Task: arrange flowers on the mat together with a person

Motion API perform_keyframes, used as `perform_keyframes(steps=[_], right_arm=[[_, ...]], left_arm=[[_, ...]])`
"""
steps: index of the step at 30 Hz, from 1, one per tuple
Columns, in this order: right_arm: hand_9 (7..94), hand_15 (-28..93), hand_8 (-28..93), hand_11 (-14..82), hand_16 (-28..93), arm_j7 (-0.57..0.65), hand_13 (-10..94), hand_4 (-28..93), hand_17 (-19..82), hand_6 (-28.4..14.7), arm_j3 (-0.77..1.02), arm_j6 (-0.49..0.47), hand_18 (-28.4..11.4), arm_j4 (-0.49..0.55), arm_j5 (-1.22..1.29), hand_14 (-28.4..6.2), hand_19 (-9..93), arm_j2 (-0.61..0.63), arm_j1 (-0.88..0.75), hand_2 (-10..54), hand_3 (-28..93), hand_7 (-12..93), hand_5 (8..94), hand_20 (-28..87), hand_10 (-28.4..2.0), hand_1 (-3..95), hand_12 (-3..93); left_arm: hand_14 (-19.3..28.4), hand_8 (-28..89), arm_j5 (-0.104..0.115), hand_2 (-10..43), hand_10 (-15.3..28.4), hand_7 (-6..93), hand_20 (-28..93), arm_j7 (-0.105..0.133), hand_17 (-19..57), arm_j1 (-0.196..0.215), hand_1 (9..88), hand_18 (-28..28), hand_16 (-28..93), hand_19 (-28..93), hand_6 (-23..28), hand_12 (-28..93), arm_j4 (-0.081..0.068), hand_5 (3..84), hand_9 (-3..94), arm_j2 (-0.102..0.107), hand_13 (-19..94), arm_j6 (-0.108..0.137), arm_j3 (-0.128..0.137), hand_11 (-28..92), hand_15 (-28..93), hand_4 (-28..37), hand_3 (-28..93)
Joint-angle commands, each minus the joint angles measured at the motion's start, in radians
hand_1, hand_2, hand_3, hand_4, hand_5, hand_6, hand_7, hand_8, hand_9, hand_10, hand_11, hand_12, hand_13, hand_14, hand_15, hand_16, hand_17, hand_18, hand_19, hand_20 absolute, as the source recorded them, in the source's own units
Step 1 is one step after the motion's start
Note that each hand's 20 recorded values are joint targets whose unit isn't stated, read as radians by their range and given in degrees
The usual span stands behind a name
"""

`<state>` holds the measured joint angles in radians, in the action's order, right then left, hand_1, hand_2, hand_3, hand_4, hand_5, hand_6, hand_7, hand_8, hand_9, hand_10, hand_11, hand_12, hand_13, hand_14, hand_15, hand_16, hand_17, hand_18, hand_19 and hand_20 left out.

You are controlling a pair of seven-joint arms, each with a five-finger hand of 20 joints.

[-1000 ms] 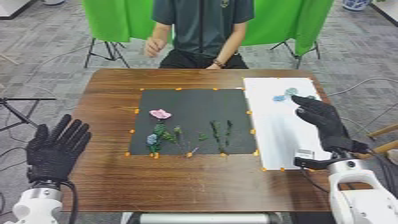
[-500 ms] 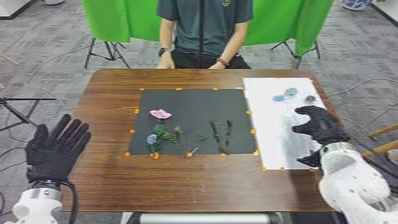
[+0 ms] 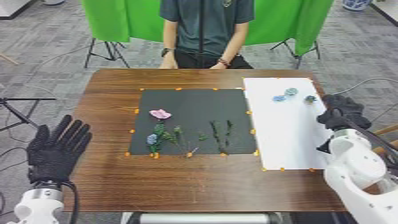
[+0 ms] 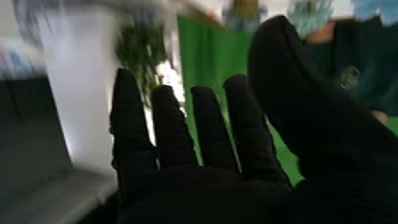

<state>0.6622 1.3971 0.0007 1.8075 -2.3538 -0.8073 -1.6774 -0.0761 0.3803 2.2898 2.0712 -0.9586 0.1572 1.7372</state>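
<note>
My left hand (image 3: 59, 152) lies open at the table's left side in the head view. My right hand (image 3: 343, 113) is at the right edge of the white sheet (image 3: 289, 135), holding nothing; in the right wrist view the same hand (image 4: 204, 175) has straight, spread fingers. On the black mat (image 3: 191, 102) are a pink flower (image 3: 160, 114), a blue flower (image 3: 151, 138) among green leaves, a leafy sprig (image 3: 178, 134) and two green stems (image 3: 214, 136). Small blue and grey-green blooms (image 3: 290, 92) and a darker one (image 3: 310, 99) rest on the sheet's far part.
The brown table (image 3: 222, 190) surrounds mat and sheet. Orange tabs (image 3: 252, 131) mark their edges. Across the table a person sits, both hands low by the far edge. A wooden chair (image 3: 386, 142) stands at the right.
My right hand has moved off the white sheet to its right edge, uncovering the darker bloom. The person's raised hand has gone down. My left hand has stayed put.
</note>
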Motion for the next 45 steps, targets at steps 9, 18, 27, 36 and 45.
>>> perform_keyframes(steps=[9,18,27,36,45], right_arm=[[42.1,16,-13,6.9,10,-0.035,48,-28,36,-1.8,-0.031,-0.231,-15.1,-0.12,0.101,-9.4,38,0.015,0.103,-9.5,59,16,40.3,21,-8.9,61.5,9.7],[69.3,13,-8,10.0,34,-0.098,70,-28,46,2.1,-0.054,-0.191,-9.2,-0.13,0.086,-2.8,42,0.0,0.074,-9.5,47,25,61.9,35,-7.8,69.7,20.5],[83.4,13,-2,5.0,39,-0.078,77,-28,48,2.1,-0.12,0.013,-9.1,-0.02,0.019,-2.2,45,0.03,0.019,-9.5,56,34,70.8,39,-7.3,66.6,32.7],[83.2,14,-2,4.9,39,-0.193,76,-28,47,1.5,-0.302,0.134,-9.1,0.151,-0.044,-2.8,49,-0.008,0.14,-9.5,59,34,70.5,36,-7.7,65.2,32.7],[82.6,14,-2,5.1,39,-0.376,76,-28,46,1.1,-0.644,0.121,-8.8,0.06,-0.074,-2.7,55,-0.14,0.439,-9.5,61,34,70.2,28,-7.6,64.7,32.7]], left_arm=[[14.2,-10,0.005,11.2,13.6,7.7,7,0.001,-3.9,-0.001,26.9,11.4,-8,29,7.5,5,-0.006,42.8,39.4,-0.009,29,0.003,-0.009,14,25,-28.3,70],[14.2,-10,0.003,11.2,13.6,7.8,7,-0.005,-3.9,-0.004,26.8,11.4,-8,30,7.5,5,-0.007,42.8,39.4,-0.013,29,0.004,-0.009,14,25,-28.3,70],[14.2,-10,-0.005,11.3,13.6,7.7,7,-0.016,-3.9,-0.008,26.8,11.5,-8,30,7.4,5,-0.008,42.7,39.4,-0.01,29,0.012,-0.008,14,25,-28.3,70],[14.2,-10,0.004,11.2,13.7,7.8,7,-0.019,-3.9,0.0,26.8,11.5,-8,30,7.5,5,-0.007,42.8,39.4,-0.003,29,0.016,-0.001,14,25,-28.3,70],[14.3,-10,0.006,11.3,13.9,7.7,7,-0.024,-3.8,-0.022,26.9,11.4,-8,30,7.7,5,-0.015,42.8,39.4,0.001,29,0.007,-0.022,14,25,-28.3,70]])
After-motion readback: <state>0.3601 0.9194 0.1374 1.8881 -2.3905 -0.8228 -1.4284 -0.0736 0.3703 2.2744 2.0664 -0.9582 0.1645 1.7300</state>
